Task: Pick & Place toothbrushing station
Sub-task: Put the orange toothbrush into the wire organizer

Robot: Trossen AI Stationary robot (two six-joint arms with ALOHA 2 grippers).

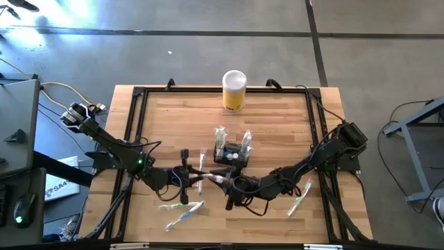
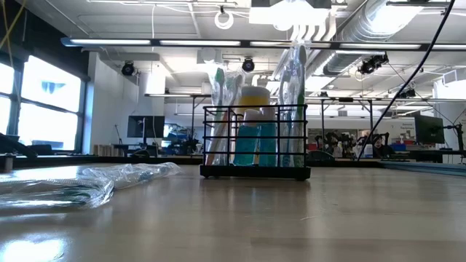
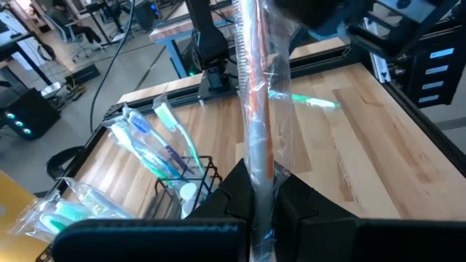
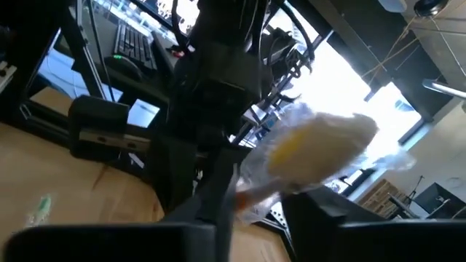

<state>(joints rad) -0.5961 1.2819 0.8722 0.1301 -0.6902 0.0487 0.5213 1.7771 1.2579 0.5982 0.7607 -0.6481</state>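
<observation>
The toothbrushing station, a black wire-mesh caddy (image 1: 231,154) (image 2: 255,142) (image 3: 186,178), stands on its base at the middle of the wooden table, with several wrapped toothbrushes upright in it. Just near of it, a wrapped toothbrush with an orange handle (image 1: 211,178) (image 3: 258,109) (image 4: 313,149) hangs above the table between both grippers. My left gripper (image 1: 199,175) (image 3: 262,211) is shut on its left end. My right gripper (image 1: 225,182) (image 4: 255,211) closes on its right end. The low view shows neither gripper. My left gripper pinches the toothbrush's handle end (image 3: 261,191) through the clear wrapper, between its two fingers. The fingers come roughly level from the table's left and lie along the brush. The brush runs on past the fingertips, clear of the table. My right gripper has the brush's wrapped head end (image 4: 251,198) between its two fingers, coming level from the table's right. The wrapper lies against one finger (image 4: 218,193); the far side of the contact is blurred. The brush is clear of the table.
A yellow cylinder with a white lid (image 1: 234,90) stands at the table's far edge. Loose wrapped toothbrushes lie near the front left (image 1: 184,215) (image 2: 87,182) and front right (image 1: 300,198) (image 3: 309,100). A black rail frame (image 1: 135,139) borders the tabletop.
</observation>
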